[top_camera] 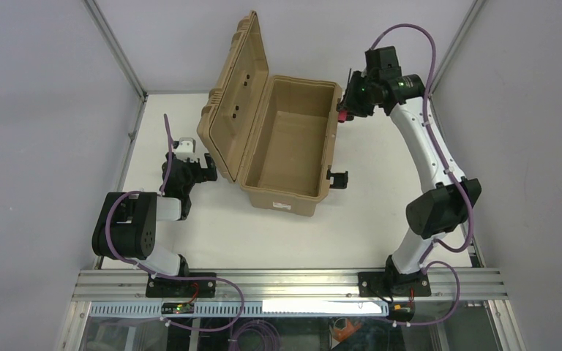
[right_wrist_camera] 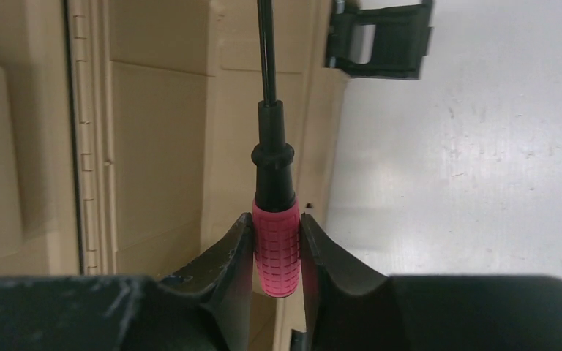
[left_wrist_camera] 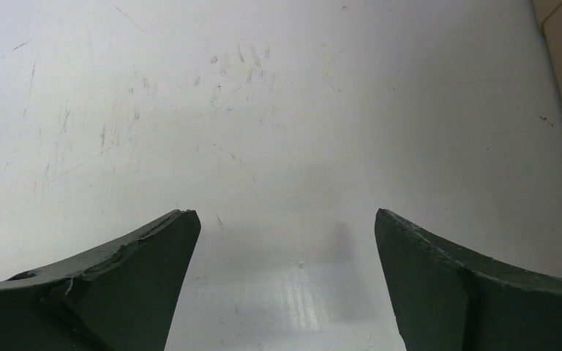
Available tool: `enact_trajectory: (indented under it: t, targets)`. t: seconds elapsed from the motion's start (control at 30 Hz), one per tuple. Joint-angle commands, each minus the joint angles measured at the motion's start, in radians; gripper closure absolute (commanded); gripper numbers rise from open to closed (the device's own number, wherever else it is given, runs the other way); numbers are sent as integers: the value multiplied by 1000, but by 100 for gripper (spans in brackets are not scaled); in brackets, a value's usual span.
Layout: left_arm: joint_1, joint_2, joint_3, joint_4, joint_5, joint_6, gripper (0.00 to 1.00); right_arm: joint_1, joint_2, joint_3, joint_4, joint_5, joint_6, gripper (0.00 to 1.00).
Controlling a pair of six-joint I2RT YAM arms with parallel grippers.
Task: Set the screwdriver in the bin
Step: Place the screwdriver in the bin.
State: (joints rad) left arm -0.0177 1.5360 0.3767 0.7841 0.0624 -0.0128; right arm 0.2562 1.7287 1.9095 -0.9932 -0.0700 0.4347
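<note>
My right claw (right_wrist_camera: 276, 228) is clamped on the screwdriver (right_wrist_camera: 276, 256), one finger pressed against each side of its red handle at the bottom middle of the right wrist view. The black collar and thin shaft run straight up from the grip to the top edge of that frame, in front of the tan bin (right_wrist_camera: 161, 146). To the right of the shaft lie the white table (right_wrist_camera: 468, 161) and one black latch (right_wrist_camera: 380, 40) in the upper right.

In the top view this claw (top_camera: 346, 110) hangs in the upper middle of the frame, just beside the bin's (top_camera: 322, 179) right rim near its far corner, and a spot of red (top_camera: 342, 115) shows at the tip. The bin stands in the centre with its lid (top_camera: 238, 80) swung up to the left.

My left claw (top_camera: 206, 167) sits left of the bin, low over the table (top_camera: 380, 219). In its own view the left claw (left_wrist_camera: 285, 219) stands apart, with only scuffed table (left_wrist_camera: 263, 88) showing in the gap.
</note>
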Motion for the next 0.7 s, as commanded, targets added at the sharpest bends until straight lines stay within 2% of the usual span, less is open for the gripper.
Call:
enact_trajectory:
  t: [0.0, 0.37, 0.67]
  targets:
    - [5, -29, -2, 38, 22, -10, 1, 64, -14, 90, 3, -6, 62, 100]
    - [5, -28, -2, 38, 22, -10, 1, 231, 145, 264, -69, 125, 104, 100]
    - [5, -28, -2, 39, 22, -10, 1, 317, 295, 344, -129, 238, 164, 100]
